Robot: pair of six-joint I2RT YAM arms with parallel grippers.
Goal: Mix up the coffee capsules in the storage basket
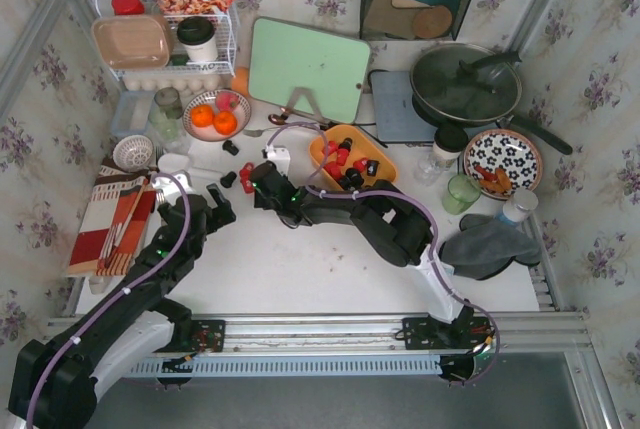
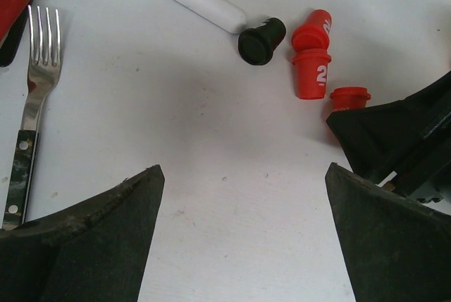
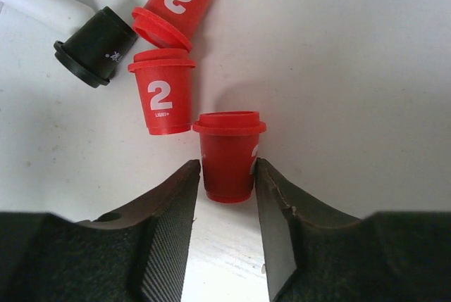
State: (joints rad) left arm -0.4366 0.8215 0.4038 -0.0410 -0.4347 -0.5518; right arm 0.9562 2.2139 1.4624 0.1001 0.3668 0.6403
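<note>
Claw point(image 3: 227, 165) of right arm point(image 1: 370, 217), stretched leftward, straddles red capsule point(image 3: 227, 140).

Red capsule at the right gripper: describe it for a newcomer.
Left of the shallow orange plastic basket, four capsules cluster on the white table. Take the red plastic capsule between the fingers of the right gripper; its two red neighbours show a full white 2, the fourth is black.

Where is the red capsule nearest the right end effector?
The red capsule sits on the table left of the orange basket, between the right end effector's fingers in the right wrist view, just below two red capsules marked 2.
</note>
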